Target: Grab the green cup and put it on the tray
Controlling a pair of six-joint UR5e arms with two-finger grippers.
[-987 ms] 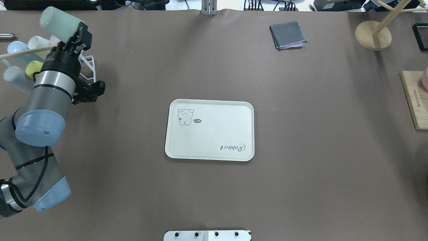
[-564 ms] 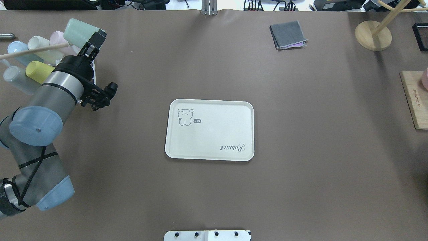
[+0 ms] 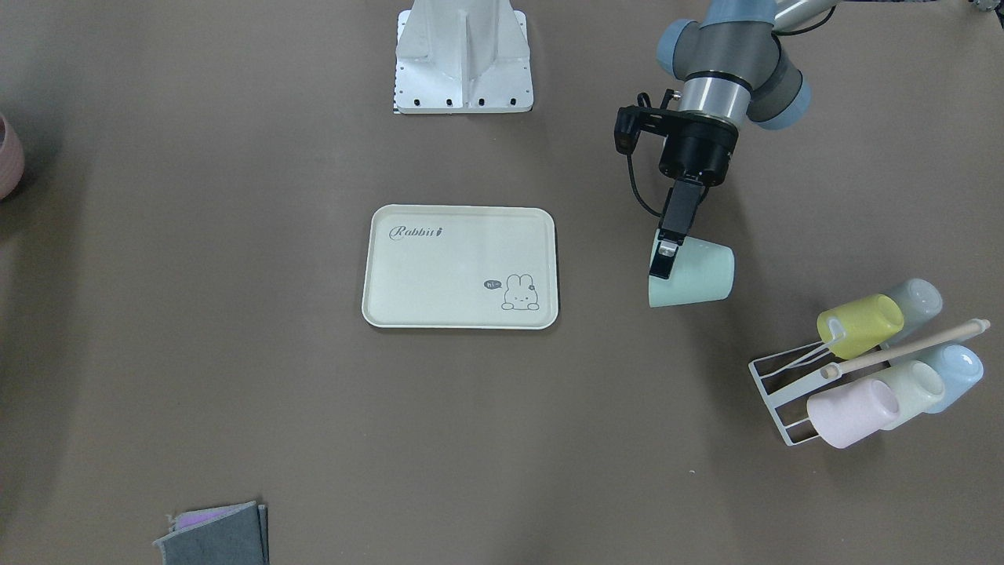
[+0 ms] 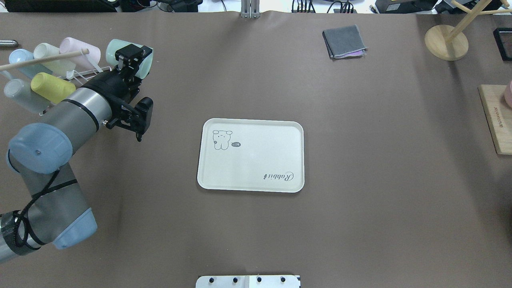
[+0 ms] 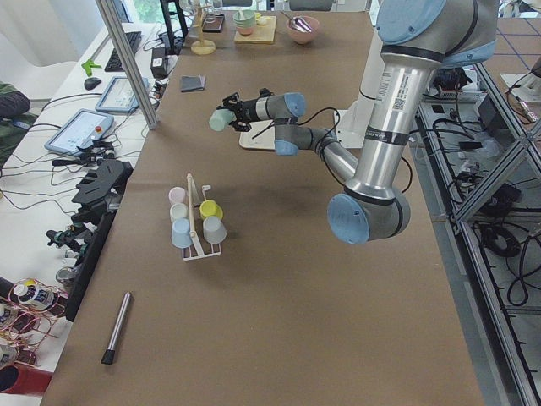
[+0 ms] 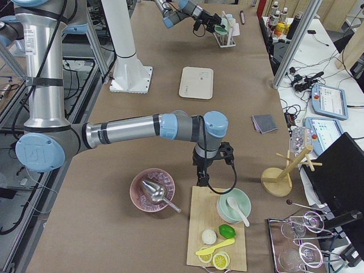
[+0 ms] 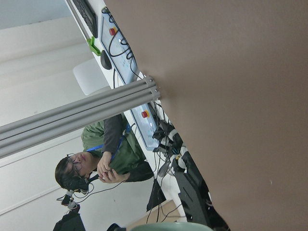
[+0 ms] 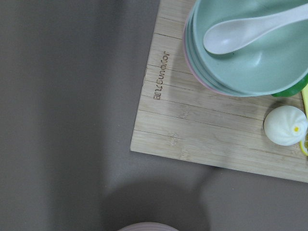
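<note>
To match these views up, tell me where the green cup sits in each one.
Front-facing: green cup right of centre, between tray and cup rack.
Overhead: upper left, beside the rack.
Exterior left: upper middle, left of the tray.
Exterior right: small, at the top edge.
Left wrist: a green sliver at the bottom edge.
Right wrist: not in it.
Shared landmark: the cream tray.

Mint green cup (image 3: 698, 275), cream tray (image 3: 439, 275), brown surface (image 3: 235, 377)
The green cup is plain, unpatterned; the tray bears grey "Rabbit" lettering and a grey-outlined bunny. Also a yellow-green cup (image 3: 859, 326), a pink cup (image 3: 851, 412), a whitish-green cup (image 3: 914, 388) and a pale blue cup (image 3: 958, 369); the cloth (image 3: 220, 537) is grey over purple.
</note>
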